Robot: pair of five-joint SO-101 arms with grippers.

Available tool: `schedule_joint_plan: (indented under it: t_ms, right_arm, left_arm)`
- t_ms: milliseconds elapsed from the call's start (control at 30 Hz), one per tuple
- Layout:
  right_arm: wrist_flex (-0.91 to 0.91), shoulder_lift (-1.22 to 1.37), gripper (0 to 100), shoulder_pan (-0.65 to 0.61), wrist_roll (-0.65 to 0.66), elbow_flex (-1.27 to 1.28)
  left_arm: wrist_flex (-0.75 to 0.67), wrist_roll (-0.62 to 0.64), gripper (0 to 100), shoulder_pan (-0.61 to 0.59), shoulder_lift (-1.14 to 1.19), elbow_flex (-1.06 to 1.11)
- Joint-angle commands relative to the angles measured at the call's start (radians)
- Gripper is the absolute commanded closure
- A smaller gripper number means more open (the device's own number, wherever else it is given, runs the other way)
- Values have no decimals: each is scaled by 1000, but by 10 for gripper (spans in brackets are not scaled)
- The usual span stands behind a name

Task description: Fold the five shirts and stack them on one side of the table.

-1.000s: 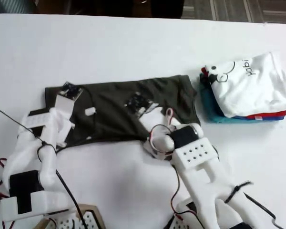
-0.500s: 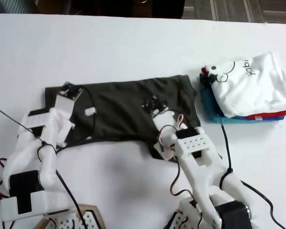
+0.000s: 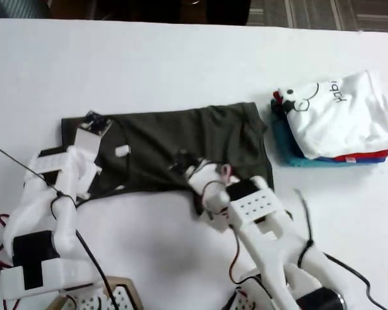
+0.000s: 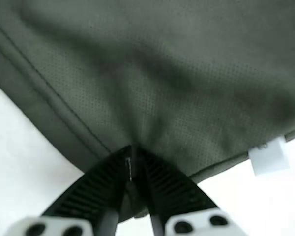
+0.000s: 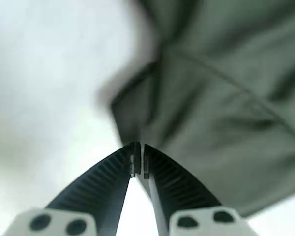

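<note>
Dark green shirt [image 3: 181, 139]: spread flat on the table [image 3: 181, 58], just left of the stack of folded shirts [image 3: 336, 119]. Left gripper [image 4: 130, 160]: jaws pressed together, pinching the shirt's hem. Right gripper [image 5: 137, 157]: jaws shut and empty, just over its near edge.

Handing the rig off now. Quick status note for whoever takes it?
Grippers: both shut. The left gripper pinches the left end of the green shirt; the right gripper is empty, just over its near edge.
Things: the green shirt lies spread in the middle of the table; the stack of folded shirts sits at the right side, white on top.
Done: the stack.
Left: finish folding the green shirt and put it on the stack.
</note>
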Motion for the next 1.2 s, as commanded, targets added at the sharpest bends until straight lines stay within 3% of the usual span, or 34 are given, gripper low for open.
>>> schedule_joint_plan:
  t_ms: [0,133,433,767,1167]
  right_arm:
    - [-35,-88,979,165,-21,-118]
    - [-216,-62,979,320,-176,-233]
    - [-160,593,979,329,-167,-815]
    - [131,1239,979,348,-167,-1527]
    - [298,1659,979,429,-161,-2182]
  left_arm:
    - [-14,0,973,12,-21,-1]
    - [-14,0,973,12,-21,-1]
    - [-14,-2,973,14,-21,-1]
    - [-14,-2,973,14,-21,-1]
    - [-14,2,973,14,-21,-1]
